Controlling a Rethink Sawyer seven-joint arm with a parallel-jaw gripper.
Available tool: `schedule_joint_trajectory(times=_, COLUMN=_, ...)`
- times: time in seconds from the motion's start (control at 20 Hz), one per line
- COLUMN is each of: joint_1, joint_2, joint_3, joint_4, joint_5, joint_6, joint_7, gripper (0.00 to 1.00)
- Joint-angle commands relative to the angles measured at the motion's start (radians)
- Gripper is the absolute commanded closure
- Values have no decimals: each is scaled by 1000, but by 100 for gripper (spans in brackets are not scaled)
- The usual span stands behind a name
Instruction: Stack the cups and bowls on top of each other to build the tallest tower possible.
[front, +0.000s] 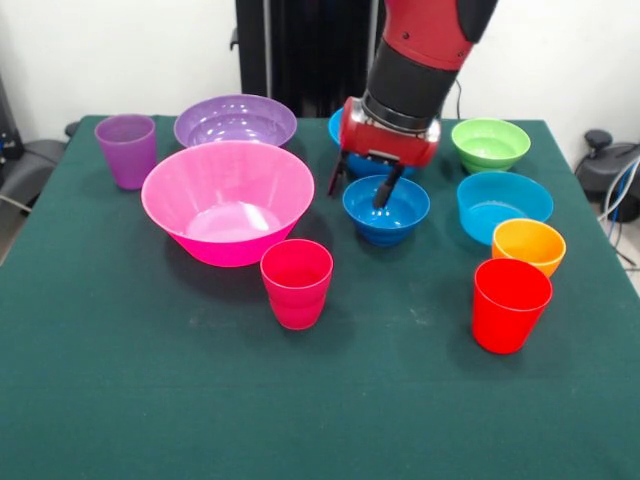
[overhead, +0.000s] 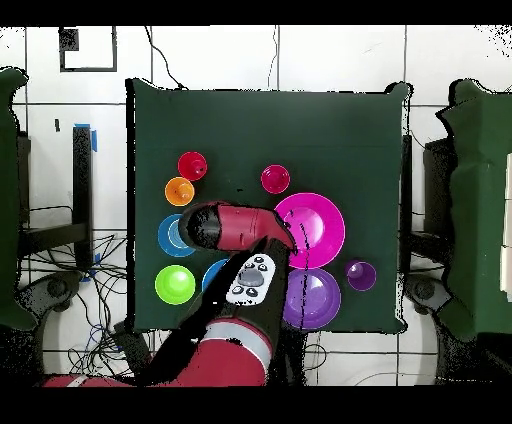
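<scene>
My gripper (front: 360, 183) is open and hangs over the small dark blue bowl (front: 392, 226). One finger (front: 384, 190) is inside the bowl and the other is outside its rim. The large blue bowl (front: 336, 126) is mostly hidden behind the gripper. The huge pink bowl (front: 228, 235) stands empty at centre left, with the large purple bowl (front: 235, 120) behind it. The green bowl (front: 490, 143), cyan bowl (front: 504, 205) and small orange cup (front: 528, 245) stand on the right. The purple cup (front: 127, 150), magenta-pink cup (front: 296, 283) and red cup (front: 511, 303) stand upright. Nothing is stacked.
The green table (front: 150, 400) carries everything. In the overhead view the arm (overhead: 240, 228) hides the gripper and the small dark blue bowl. The pink bowl (overhead: 318, 215), purple bowl (overhead: 318, 300) and green bowl (overhead: 175, 284) show around it.
</scene>
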Motion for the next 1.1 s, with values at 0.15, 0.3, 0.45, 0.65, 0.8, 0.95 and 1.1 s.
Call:
schedule_joint_trajectory(times=0.15, joint_1=-21, joint_2=23, joint_3=185, joint_4=44, joint_5=66, joint_6=32, joint_7=166, gripper=0)
schedule_joint_trajectory(times=0.3, joint_1=-20, joint_2=26, joint_3=196, joint_4=47, joint_5=80, joint_6=25, joint_7=172, gripper=0)
schedule_joint_trajectory(times=0.45, joint_1=-25, joint_2=26, joint_3=207, joint_4=46, joint_5=96, joint_6=39, joint_7=176, gripper=0)
schedule_joint_trajectory(times=0.65, joint_1=-29, joint_2=21, joint_3=218, joint_4=51, joint_5=112, joint_6=57, joint_7=175, gripper=0)
schedule_joint_trajectory(times=0.8, joint_1=-26, joint_2=24, joint_3=209, joint_4=36, joint_5=105, joint_6=92, joint_7=156, gripper=0)
schedule_joint_trajectory(times=0.95, joint_1=-22, joint_2=30, joint_3=205, joint_4=39, joint_5=112, joint_6=85, joint_7=166, gripper=0)
schedule_joint_trajectory(times=1.1, joint_1=-28, joint_2=33, joint_3=217, joint_4=50, joint_5=128, joint_6=67, joint_7=182, gripper=0)
